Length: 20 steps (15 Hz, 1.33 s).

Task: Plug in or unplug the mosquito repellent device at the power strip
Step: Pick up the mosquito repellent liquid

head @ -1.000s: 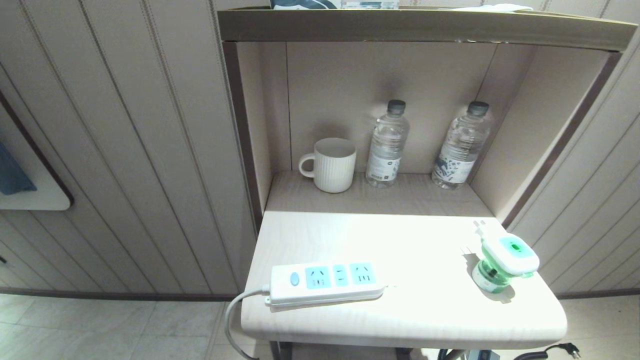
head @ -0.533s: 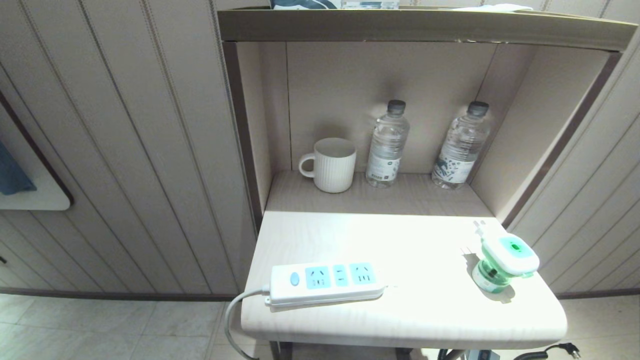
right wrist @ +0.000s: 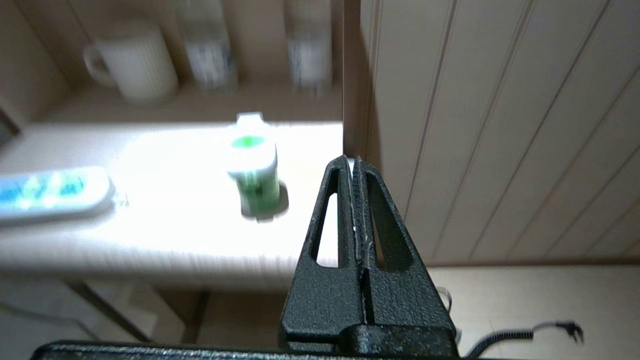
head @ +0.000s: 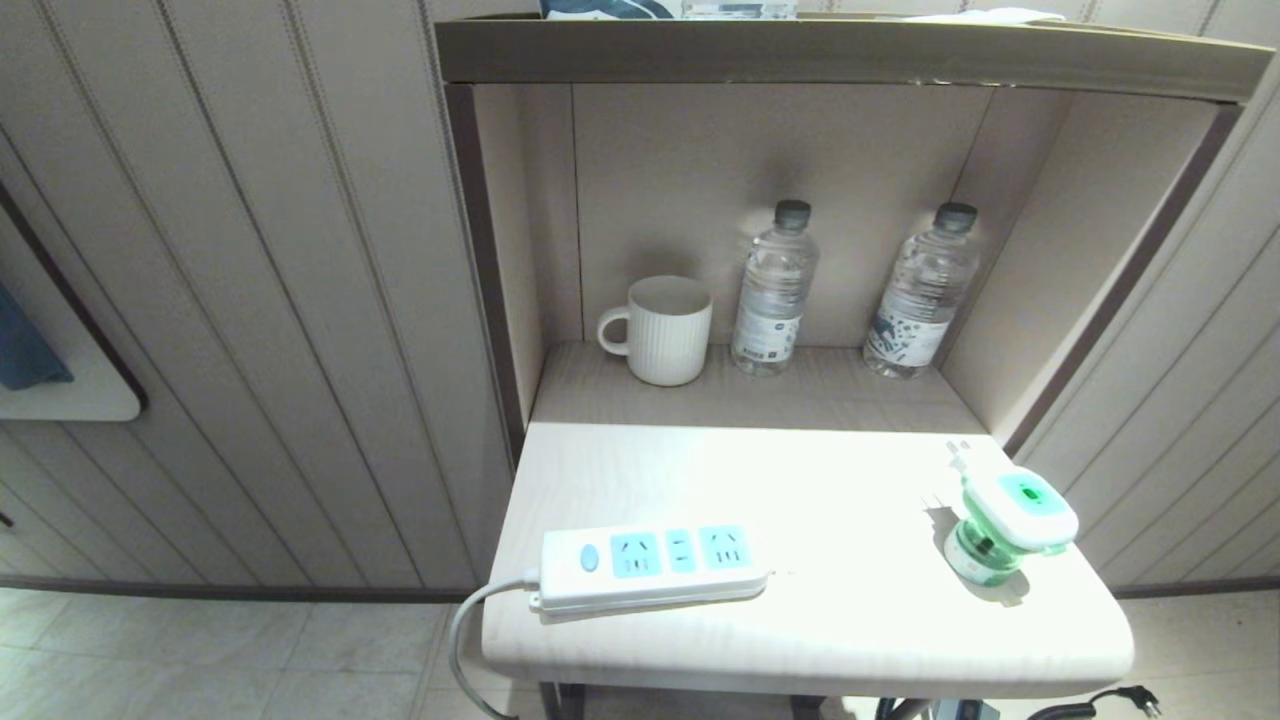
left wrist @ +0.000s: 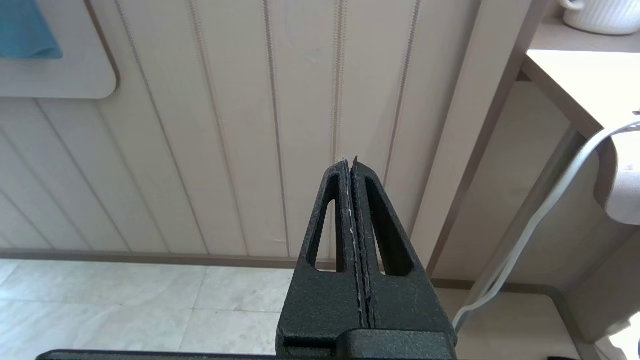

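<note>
The mosquito repellent device (head: pixel 1008 525) stands unplugged near the right edge of the white table (head: pixel 860 620), its prongs pointing toward the back; the right wrist view shows the device (right wrist: pixel 252 165) too. The power strip (head: pixel 650 568) lies flat near the table's front left, its sockets bare, with the grey-white cord (head: pixel 462 640) hanging over the edge. My right gripper (right wrist: pixel 351 161) is shut and empty, off the table's front right, lower than the device. My left gripper (left wrist: pixel 350 161) is shut and empty, beside the table's left side, facing the wall panels. Neither arm shows in the head view.
In the recess behind the table stand a white ribbed mug (head: pixel 662 330) and two clear water bottles (head: pixel 774 290), (head: pixel 925 292). A shelf top (head: pixel 840 50) overhangs the recess. Panelled walls flank the table. A black coiled cable (right wrist: pixel 525 332) lies on the floor at the right.
Nothing has shifted in the head view: the device, the power strip and the cord lie as they did.
</note>
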Available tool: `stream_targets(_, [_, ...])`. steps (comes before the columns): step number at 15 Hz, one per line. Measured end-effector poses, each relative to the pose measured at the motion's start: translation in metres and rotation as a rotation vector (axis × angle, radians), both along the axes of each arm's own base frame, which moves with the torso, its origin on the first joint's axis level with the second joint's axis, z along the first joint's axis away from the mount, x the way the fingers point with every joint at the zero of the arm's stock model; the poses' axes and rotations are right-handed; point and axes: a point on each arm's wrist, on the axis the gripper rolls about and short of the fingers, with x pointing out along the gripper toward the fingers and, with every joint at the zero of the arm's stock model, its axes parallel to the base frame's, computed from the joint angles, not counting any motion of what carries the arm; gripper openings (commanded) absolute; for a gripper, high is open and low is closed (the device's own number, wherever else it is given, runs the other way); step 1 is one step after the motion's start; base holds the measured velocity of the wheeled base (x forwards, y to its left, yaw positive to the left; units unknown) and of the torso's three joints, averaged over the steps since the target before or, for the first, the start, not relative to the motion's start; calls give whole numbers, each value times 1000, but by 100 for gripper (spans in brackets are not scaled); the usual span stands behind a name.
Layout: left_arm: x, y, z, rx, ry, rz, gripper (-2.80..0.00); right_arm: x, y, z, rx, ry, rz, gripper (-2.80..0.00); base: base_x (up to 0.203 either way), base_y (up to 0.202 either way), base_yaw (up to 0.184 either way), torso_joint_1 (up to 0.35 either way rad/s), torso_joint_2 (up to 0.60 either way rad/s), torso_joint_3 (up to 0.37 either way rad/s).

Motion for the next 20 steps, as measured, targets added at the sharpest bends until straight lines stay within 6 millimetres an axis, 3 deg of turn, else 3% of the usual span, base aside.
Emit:
stream_targets(3, [0,0,0,1,0,0,-280,24,0,81,16,18,19,-280,0,0,0,0,0,0])
stream_targets(4, [0,0,0,2,0,0,-280,38,1,98,21,72,31,-280,0,0,0,0,0,0])
stream_targets(6, [0,0,0,1,0,0,-280,74,4,114,55,265,85,-280,0,0,0,0,0,0])
stream_targets(9, [0,0,0,1,0,0,-280,112,21,100,120,567,226,-280,0,0,0,0,0,0])
stream_targets(14, [0,0,0,1,3,0,-280,139,44,65,54,786,297,-280,0,0,0,0,0,0])
stream_targets(17, [0,0,0,1,3,-1,-280,153,48,43,29,699,216,-280,0,0,0,0,0,0])
stream_targets(20, [0,0,0,1,3,0,-280,158,49,28,-11,480,155,-280,0,0,0,0,0,0])
